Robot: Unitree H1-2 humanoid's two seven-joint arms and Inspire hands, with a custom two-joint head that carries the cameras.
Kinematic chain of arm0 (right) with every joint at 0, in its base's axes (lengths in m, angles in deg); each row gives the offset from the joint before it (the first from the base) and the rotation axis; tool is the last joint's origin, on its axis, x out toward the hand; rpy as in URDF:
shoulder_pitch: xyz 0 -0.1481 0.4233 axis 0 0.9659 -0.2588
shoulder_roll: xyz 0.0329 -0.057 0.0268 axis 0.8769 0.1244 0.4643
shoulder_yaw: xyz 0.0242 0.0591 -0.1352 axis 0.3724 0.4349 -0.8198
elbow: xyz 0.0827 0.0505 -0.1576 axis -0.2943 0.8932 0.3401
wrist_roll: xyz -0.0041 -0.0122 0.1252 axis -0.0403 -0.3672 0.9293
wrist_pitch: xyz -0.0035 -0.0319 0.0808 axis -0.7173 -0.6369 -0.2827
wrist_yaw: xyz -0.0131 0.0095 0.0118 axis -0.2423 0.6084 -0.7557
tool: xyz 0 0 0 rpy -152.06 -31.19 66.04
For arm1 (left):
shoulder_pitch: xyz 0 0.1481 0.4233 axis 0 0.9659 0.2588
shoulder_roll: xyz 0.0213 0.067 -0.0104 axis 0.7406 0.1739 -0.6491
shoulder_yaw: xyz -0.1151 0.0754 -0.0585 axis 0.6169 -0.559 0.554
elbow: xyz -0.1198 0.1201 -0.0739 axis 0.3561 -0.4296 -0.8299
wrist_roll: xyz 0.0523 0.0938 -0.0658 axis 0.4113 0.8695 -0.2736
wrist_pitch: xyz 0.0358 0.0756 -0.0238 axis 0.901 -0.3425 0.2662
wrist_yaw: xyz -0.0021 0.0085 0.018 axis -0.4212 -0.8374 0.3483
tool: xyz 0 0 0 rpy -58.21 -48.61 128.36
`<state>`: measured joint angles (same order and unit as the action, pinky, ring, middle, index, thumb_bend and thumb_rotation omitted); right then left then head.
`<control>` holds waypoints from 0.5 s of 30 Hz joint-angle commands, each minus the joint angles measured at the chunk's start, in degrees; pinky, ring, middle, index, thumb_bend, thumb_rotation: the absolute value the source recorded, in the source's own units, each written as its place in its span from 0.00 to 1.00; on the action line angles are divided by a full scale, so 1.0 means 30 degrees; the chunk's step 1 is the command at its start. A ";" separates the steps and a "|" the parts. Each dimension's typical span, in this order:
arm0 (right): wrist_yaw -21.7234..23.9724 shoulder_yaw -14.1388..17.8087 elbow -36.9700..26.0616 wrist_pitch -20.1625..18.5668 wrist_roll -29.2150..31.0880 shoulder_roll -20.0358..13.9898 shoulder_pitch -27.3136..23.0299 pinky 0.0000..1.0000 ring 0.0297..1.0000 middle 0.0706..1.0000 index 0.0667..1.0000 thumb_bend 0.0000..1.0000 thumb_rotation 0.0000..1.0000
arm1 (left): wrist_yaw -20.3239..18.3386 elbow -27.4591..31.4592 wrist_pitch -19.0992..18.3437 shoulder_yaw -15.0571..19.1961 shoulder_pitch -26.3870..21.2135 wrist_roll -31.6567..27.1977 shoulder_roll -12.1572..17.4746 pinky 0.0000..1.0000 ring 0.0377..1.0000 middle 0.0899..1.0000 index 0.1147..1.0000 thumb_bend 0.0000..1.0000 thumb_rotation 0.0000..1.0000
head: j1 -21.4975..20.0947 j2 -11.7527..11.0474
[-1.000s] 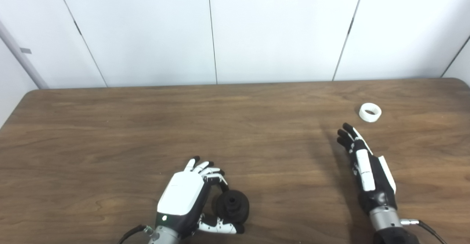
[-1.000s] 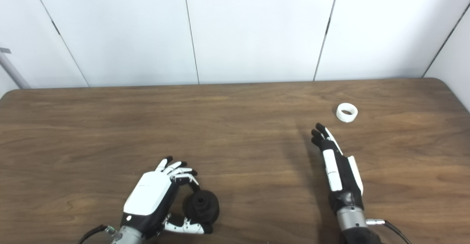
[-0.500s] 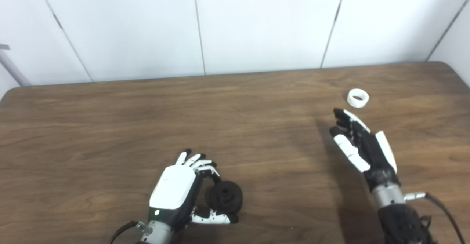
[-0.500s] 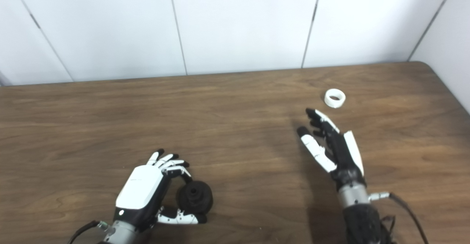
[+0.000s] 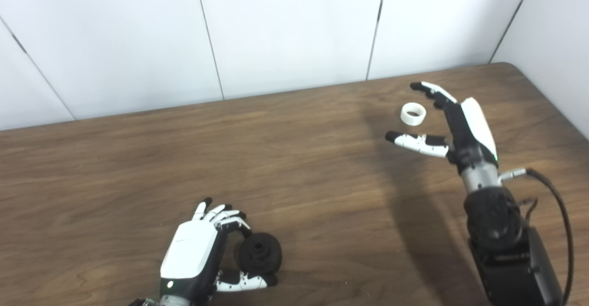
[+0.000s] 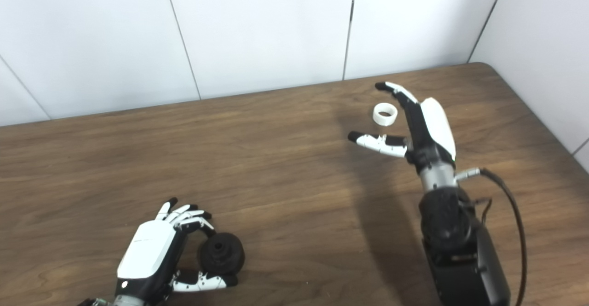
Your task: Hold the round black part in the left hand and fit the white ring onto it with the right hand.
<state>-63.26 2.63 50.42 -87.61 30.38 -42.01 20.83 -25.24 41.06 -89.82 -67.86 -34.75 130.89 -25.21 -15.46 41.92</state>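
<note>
Here the right hand [image 5: 453, 122] has its fingers [image 5: 432, 92] stretched long and its thumb [image 5: 416, 141] held well apart from them, gripping nothing. The white ring [image 5: 412, 114], a short smooth plastic band with an open middle, lies on the table in the gap between those fingers and the thumb; whether anything touches it cannot be told. The left hand [image 5: 198, 255] curls its glossy white-and-black index finger to the far-left edge of the round black part [image 5: 258, 253], thumb [image 5: 244, 280] under its near side. That part is matte, stepped like a pulley, with a small central hole. Beyond both hands spreads the wood-grain table [image 5: 138, 168], backed by plain white wall panels [image 5: 285, 30].
</note>
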 commanded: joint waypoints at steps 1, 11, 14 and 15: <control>-0.0096 -0.0039 0.0274 0.0405 -0.0705 -0.0878 -0.1062 0.84 0.88 0.87 0.77 0.68 0.32 | -0.0360 -0.0557 -0.0095 0.0162 0.0441 0.0221 0.0582 1.00 0.86 0.75 0.41 0.52 0.05 | 0.0014 0.0004; 0.0870 -0.0963 0.3847 -0.0482 -0.2488 -0.3157 -0.3860 1.00 0.93 0.89 0.76 0.73 0.33 | -0.0233 -0.0725 0.0392 0.0623 0.0559 -0.0117 0.0779 1.00 0.85 0.74 0.41 0.52 0.05 | -0.0844 -0.0101; 0.1237 -0.1288 0.5263 -0.0552 -0.2559 -0.3598 -0.4724 0.98 0.93 0.89 0.75 0.76 0.31 | -0.0294 -0.0660 0.0489 0.0725 0.0597 -0.0251 0.0821 1.00 0.85 0.74 0.41 0.52 0.05 | -0.0951 -0.0103; 0.1342 -0.1440 0.5802 -0.0566 -0.2595 -0.3727 -0.5015 0.98 0.93 0.89 0.75 0.77 0.30 | -0.0298 -0.0655 0.0546 0.0752 0.0608 -0.0289 0.0825 1.00 0.85 0.74 0.41 0.52 0.05 | -0.0951 -0.0103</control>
<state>-58.97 -1.60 67.63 -89.53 23.44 -51.54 8.69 -25.12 40.46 -87.33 -66.17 -34.34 129.24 -24.50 -18.28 41.57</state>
